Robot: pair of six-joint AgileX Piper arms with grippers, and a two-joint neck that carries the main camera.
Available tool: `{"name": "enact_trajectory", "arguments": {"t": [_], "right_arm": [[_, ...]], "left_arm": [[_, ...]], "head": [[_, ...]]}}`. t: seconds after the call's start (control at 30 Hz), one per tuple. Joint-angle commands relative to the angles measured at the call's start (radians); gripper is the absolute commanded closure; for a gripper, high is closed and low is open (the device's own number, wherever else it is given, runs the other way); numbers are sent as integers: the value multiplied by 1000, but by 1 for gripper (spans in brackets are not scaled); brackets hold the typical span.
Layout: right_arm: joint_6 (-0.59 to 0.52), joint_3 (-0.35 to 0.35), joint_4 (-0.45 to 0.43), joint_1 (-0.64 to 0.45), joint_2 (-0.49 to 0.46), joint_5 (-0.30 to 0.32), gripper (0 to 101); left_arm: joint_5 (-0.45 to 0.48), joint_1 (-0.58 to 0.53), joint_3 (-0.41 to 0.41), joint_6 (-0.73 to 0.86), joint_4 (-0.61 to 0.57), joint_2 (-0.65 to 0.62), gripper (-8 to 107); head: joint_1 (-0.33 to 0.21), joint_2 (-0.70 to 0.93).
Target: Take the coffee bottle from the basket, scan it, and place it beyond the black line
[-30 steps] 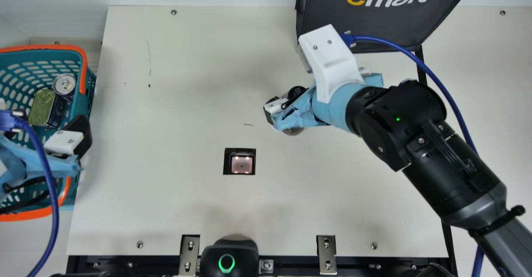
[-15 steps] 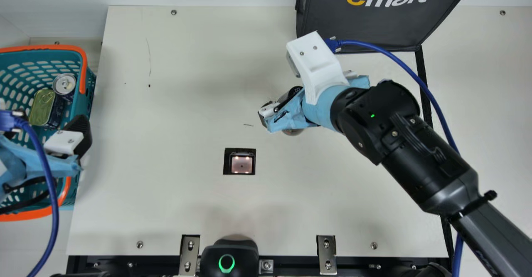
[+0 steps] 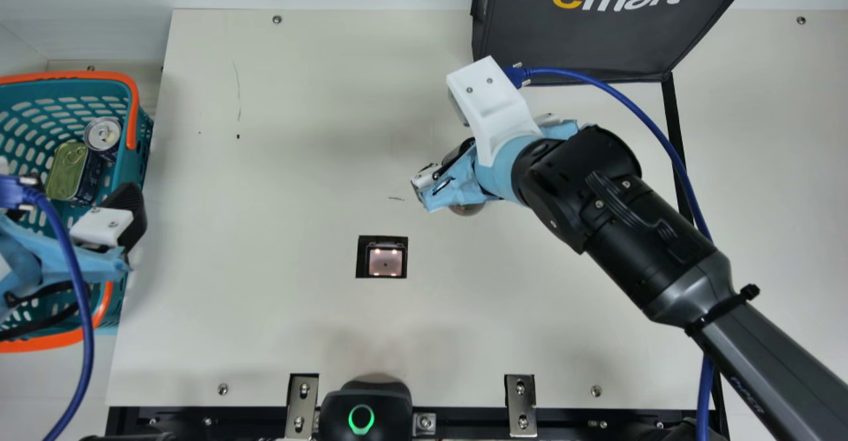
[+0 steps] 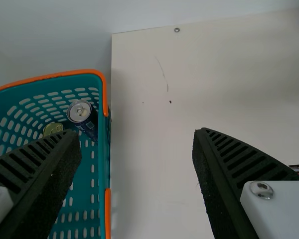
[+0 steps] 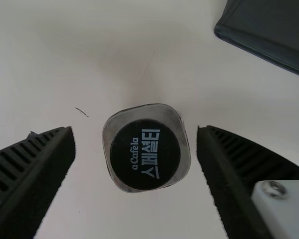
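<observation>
Jaws on the right gripper (image 3: 469, 164) stand apart and hold nothing; in its wrist view the coffee bottle (image 5: 146, 154) shows upright between them, its dark cap uppermost, desk (image 3: 298, 130) showing on either side. How far down beside it they reach, I cannot tell. That bottle stands on the desk, near the scanner window (image 3: 385, 259) and on the left side of the black line (image 3: 676, 136). Behind it, toward the far edge, is a dark bag (image 3: 596, 37). Over at the left, the left gripper (image 3: 76, 197) has its jaws spread wide with nothing between them, above the teal basket (image 3: 142, 133) with its orange rim. Inside are a can (image 3: 103, 134) and, just beside it, a gold-topped tin (image 3: 66, 171). A black unit (image 3: 364, 401) with a green ring sits at the near edge.
</observation>
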Motion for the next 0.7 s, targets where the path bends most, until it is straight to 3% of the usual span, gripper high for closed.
{"name": "enact_trajectory", "arguments": {"t": [0.0,0.27,0.67], "right_arm": [[6,1,-5,1,1,2,51],[21,3,-18,3,5,3,101],[29,-32,-29,-2,-8,27,101]], "left_arm": [[0,0,0,0,0,0,9],[0,0,0,0,0,0,9],[0,0,0,0,0,0,9]], "head": [[-27,2],[-27,2],[-27,2]]}}
